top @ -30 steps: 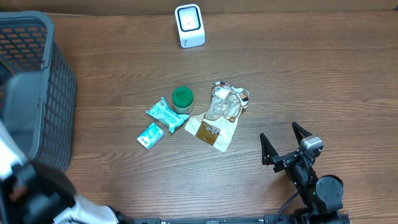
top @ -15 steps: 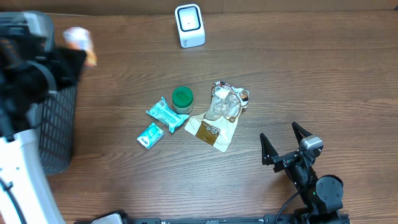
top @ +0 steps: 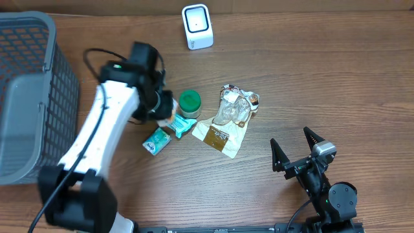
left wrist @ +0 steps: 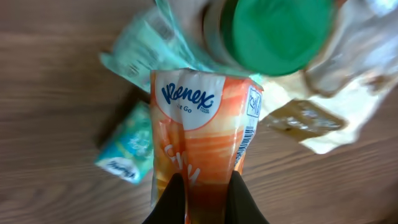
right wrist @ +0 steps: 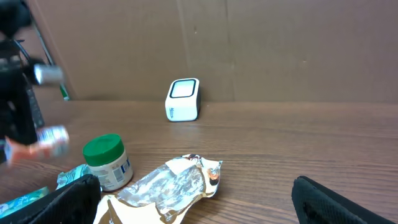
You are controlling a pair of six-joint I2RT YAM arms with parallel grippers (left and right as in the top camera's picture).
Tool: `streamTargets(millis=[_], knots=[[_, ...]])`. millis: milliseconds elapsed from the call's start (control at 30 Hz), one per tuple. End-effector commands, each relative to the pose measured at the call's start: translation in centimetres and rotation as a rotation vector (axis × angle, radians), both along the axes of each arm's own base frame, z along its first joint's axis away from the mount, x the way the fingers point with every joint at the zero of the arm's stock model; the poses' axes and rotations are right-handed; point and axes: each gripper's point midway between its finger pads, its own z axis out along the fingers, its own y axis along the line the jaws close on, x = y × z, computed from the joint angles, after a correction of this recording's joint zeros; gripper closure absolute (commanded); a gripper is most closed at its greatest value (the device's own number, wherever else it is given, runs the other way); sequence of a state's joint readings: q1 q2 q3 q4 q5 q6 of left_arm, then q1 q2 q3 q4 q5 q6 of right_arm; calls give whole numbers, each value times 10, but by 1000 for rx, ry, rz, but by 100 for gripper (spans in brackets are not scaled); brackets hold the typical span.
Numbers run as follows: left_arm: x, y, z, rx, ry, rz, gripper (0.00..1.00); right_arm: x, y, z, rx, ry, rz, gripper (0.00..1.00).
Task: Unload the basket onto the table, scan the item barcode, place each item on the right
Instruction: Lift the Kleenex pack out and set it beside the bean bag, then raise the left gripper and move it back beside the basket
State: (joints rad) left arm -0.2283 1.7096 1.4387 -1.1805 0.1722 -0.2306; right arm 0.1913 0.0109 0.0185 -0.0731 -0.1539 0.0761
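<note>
The left arm is hovering over the pile in mid-frame, its jaws clamped on the orange tissue pack. The barcode is running down the pack's right edge, I think, though it's blurry. This looks like the carry step, with no scan yet, because the scanner is sitting at top centre of the counter. Next, that pack needs setting down on the table beside the pile. At lower right, the right arm is idling, jaws wide apart.

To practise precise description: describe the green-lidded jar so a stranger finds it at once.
On the wooden table, find the cluster of packets near the middle. The jar stands at its far edge, beside a teal packet. It alone is round and green-lidded; its neighbours are flat or crumpled wrappers.
</note>
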Motion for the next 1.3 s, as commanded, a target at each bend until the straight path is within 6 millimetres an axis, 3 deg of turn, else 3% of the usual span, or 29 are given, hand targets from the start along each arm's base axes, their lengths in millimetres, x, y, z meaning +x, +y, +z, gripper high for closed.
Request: streamTargets(millis=[0, 100, 267, 333, 400, 467, 600, 667, 700, 767, 833, 1033, 1133, 1267], knots=[[-18, -13, -35, 42, 91, 0, 96, -1, 2, -2, 5, 0, 11, 0], [-31, -23, -48, 58, 138, -11, 96, -1, 2, -2, 5, 0, 11, 0], [-39, -40, -50, 62, 138, -50, 95, -1, 2, -2, 5, 0, 11, 0], [-38, -45, -50, 58, 125, -64, 82, -1, 2, -2, 5, 1, 11, 0], [-37, -47, -50, 55, 118, -69, 60, -1, 2, -2, 5, 0, 11, 0], [-37, -48, -49, 50, 118, -70, 55, -1, 2, -2, 5, 0, 11, 0], [-34, -47, -37, 46, 101, -84, 55, -1, 2, -2, 5, 0, 11, 0], [-28, -49, -21, 36, 66, -113, 55, -1, 2, -2, 5, 0, 11, 0], [-22, -52, -3, 24, 23, -133, 56, -1, 2, -2, 5, 0, 11, 0], [-13, -55, 26, 3, -46, -151, 71, -1, 2, -2, 5, 0, 11, 0], [-4, -55, 59, -20, -127, -163, 96, -1, 2, -2, 5, 0, 11, 0], [7, -40, 145, -68, -313, -114, 96, -1, 2, -2, 5, 0, 11, 0], [5, -33, 165, -84, -358, -79, 96, -1, 2, -2, 5, 0, 11, 0], [3, -26, 173, -108, -359, 18, 96, -1, 2, -2, 5, 0, 11, 0]])
